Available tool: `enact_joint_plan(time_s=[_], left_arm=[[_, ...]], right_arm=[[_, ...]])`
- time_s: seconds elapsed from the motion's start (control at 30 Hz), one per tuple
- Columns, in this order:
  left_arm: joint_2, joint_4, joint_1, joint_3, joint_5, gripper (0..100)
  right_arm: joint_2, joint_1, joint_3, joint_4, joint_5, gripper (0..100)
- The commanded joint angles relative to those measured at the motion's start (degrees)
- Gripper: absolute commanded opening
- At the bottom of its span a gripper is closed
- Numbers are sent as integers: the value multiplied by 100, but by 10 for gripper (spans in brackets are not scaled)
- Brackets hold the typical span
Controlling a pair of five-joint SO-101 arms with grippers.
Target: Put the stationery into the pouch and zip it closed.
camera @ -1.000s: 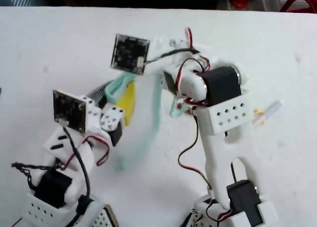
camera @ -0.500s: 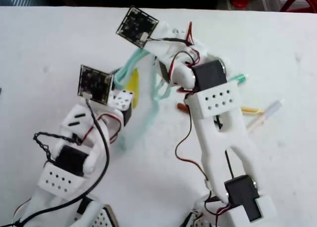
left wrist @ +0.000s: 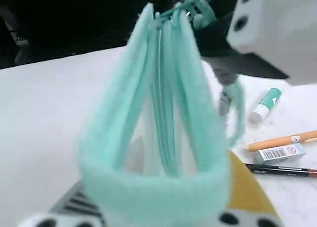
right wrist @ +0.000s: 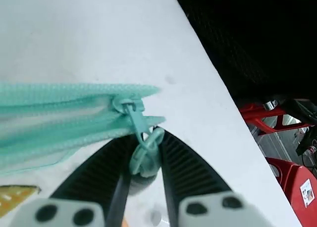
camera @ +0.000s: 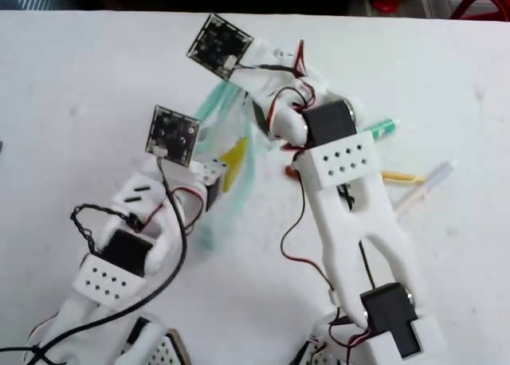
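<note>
Looking down on the table [camera: 96, 78], you have the mint mesh pouch [camera: 239, 134] stretched between your two arms. The left gripper [camera: 223, 167] is at the pouch's near end and the right gripper [right wrist: 146, 142] at its far end.

Your right jaws are clenched on the pull [right wrist: 143, 160]. The looped green tab is pinched between the two black fingers [right wrist: 99, 172]. It hangs from the slider [right wrist: 123, 105], which sits close to the far tip of the pouch.

Your left wrist camera looks straight along the pouch. From there the green zip bands spread apart toward your left gripper and draw together at the far end, where the right gripper's black finger meets them. The pouch's near end band lies across the front of your left gripper and hides its jaws, so I cannot tell whether they are clamped or released.

The stationery lies out on the table, not in the pouch, on your right arm's side.
- A tube [left wrist: 265, 102] with a green cap lies nearest the right gripper.
- An orange pencil [left wrist: 282, 140] lies next to the tube.
- A white block [left wrist: 280, 152] with a barcode label sits just beside that pencil.
- A black pencil [left wrist: 282, 171] lies just beyond the block.
- From above, a clear pen [camera: 434, 178] lies farther out, near the orange pencil's end.

A yellow piece [camera: 235, 154] shows at the pouch's middle, just beside your left gripper. I cannot tell whether it is inside the mesh or under it.
</note>
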Motion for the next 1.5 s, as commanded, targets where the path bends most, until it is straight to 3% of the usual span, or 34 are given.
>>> enact_joint_plan(time_s=[0.0,0.27,0.47,0.53,0.67,0.73,1.0,1.3,1.47], left_arm=[[92,97,4,-26,-62,222],[92,62,4,79,-70,215],[92,53,4,53,-70,70],[92,-62,4,70,-70,35],[92,-255,4,176,-70,30],[92,-457,4,290,-70,28],[92,-1371,-4,703,-70,28],[92,-1855,-400,703,-62,28],[92,-1855,-426,712,-62,28]], right_arm=[[-84,31,-44,-75,-26,18],[-136,31,-53,-57,-35,18],[-734,22,-9,259,9,37],[-936,75,-9,541,18,112],[-1086,189,79,971,9,363],[-1121,259,202,1112,62,412],[-1121,470,237,1420,299,399],[-1059,-391,229,1745,466,398],[-1130,-242,501,804,-334,398]])
